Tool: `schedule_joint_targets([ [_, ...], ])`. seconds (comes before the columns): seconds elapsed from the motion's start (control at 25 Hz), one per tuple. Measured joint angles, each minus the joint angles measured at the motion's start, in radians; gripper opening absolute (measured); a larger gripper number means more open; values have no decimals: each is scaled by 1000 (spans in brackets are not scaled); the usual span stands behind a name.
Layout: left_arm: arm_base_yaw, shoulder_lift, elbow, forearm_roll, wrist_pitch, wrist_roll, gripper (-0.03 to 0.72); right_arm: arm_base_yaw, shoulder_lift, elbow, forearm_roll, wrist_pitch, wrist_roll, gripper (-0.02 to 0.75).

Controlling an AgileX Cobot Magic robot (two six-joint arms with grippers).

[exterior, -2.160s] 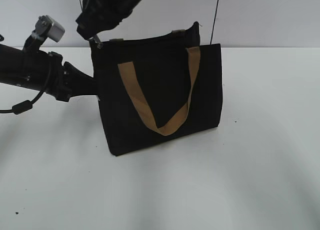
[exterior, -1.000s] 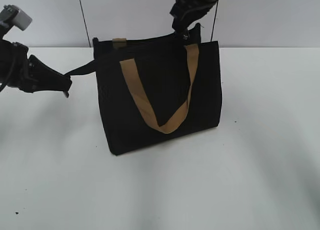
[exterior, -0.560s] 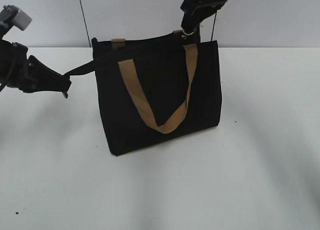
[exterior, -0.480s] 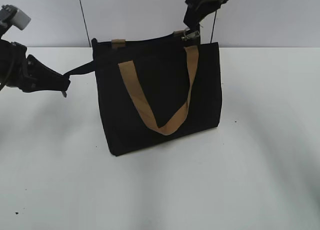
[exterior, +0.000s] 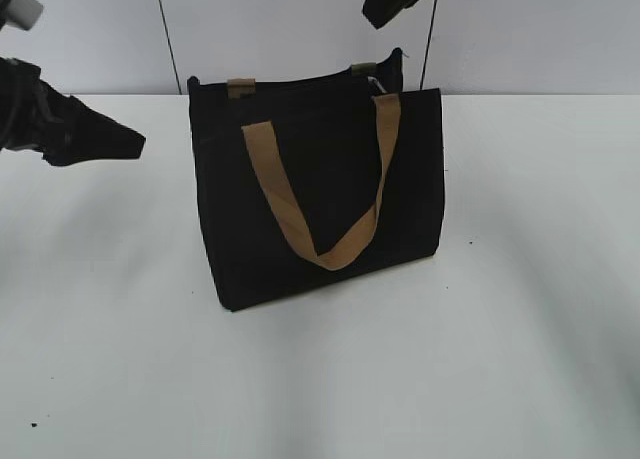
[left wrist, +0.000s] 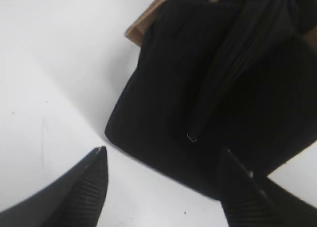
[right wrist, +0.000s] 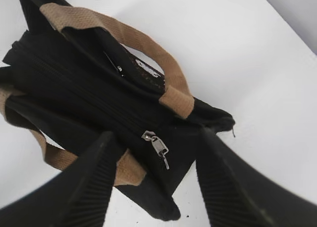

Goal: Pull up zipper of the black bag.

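Observation:
The black bag (exterior: 320, 194) stands upright on the white table with a tan strap handle hanging down its front. Its zipper (right wrist: 89, 96) runs along the top; the silver pull (right wrist: 157, 147) hangs loose near the bag's right end. My right gripper (right wrist: 156, 138) is open, hovering above the pull and touching nothing; in the exterior view it shows at the top (exterior: 395, 1). My left gripper (left wrist: 161, 160) is open and empty, off to the left of the bag (exterior: 95, 139), facing the bag's left end (left wrist: 208, 88).
The white table (exterior: 450, 359) spreads around the bag. A pale wall with thin dark cables (exterior: 165, 34) runs behind it.
My left gripper has let go of the bag's left end tab and drawn back. My right gripper has released the zipper pull at the right end and risen above the bag.

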Motion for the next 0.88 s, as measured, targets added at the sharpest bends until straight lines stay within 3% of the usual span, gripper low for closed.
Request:
schedule_joint_targets([
  [0.12, 1, -52, 1, 17, -63, -74, 539, 0, -19, 0, -25, 2, 56, 400],
  [0.24, 1, -116, 1, 137, -146, -237, 529, 0, -40, 0, -102, 2, 145, 400],
  [0.36, 1, -173, 1, 363, -247, -480, 515, 0, -64, 0, -232, 2, 241, 400],
  [0.48, 3, -217, 1, 602, -280, -801, 510, -7, -88, 0, -336, 3, 343, 401],
  [0.64, 6, -232, -24, 943, -179, -1219, 510, -62, -122, 3, -375, 3, 405, 401],
  [0.8, 6, -239, -99, 1220, -33, -1480, 498, -158, -206, 61, -382, 2, 417, 401],
  [0.88, 7, -265, -120, 1284, 8, -1545, 493, -208, -274, 127, -383, 2, 417, 401],
])
